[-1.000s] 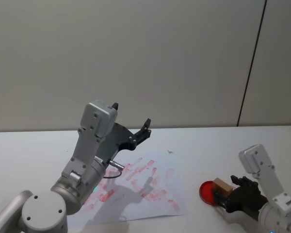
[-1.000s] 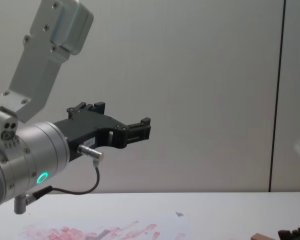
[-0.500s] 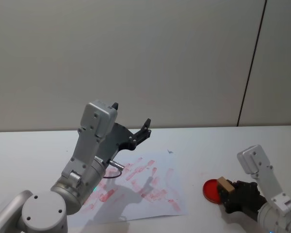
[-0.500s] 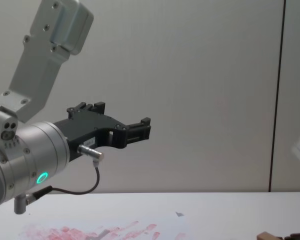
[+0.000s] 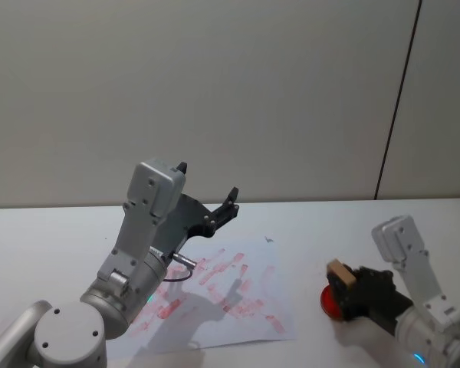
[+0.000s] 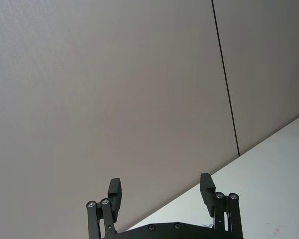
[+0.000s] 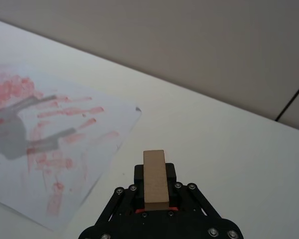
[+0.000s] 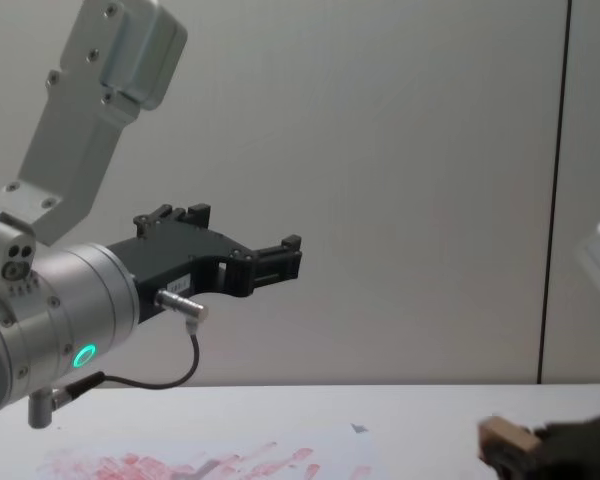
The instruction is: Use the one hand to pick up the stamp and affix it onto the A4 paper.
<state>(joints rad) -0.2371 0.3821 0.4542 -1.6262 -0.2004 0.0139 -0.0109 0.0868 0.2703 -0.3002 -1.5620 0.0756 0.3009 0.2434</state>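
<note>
My right gripper (image 5: 343,285) is shut on the stamp (image 5: 339,271), a small light-brown wooden block, and holds it just above the table, right of the A4 paper (image 5: 215,295). The right wrist view shows the stamp (image 7: 155,177) upright between the black fingers, with the red-blotched A4 paper (image 7: 50,134) to the left of it. From the chest, the stamp (image 8: 507,437) hangs low at the right. My left gripper (image 5: 222,209) is raised above the paper's far side, and its fingers (image 6: 114,191) stand open with nothing between them.
A round red ink pad (image 5: 327,300) lies on the white table under the right gripper, partly hidden by it. A grey wall stands behind the table. Bare tabletop lies between the paper's right edge and the pad.
The right gripper has lifted the stamp off the red ink pad and carried it left and up, toward the paper. The left arm has not moved.
</note>
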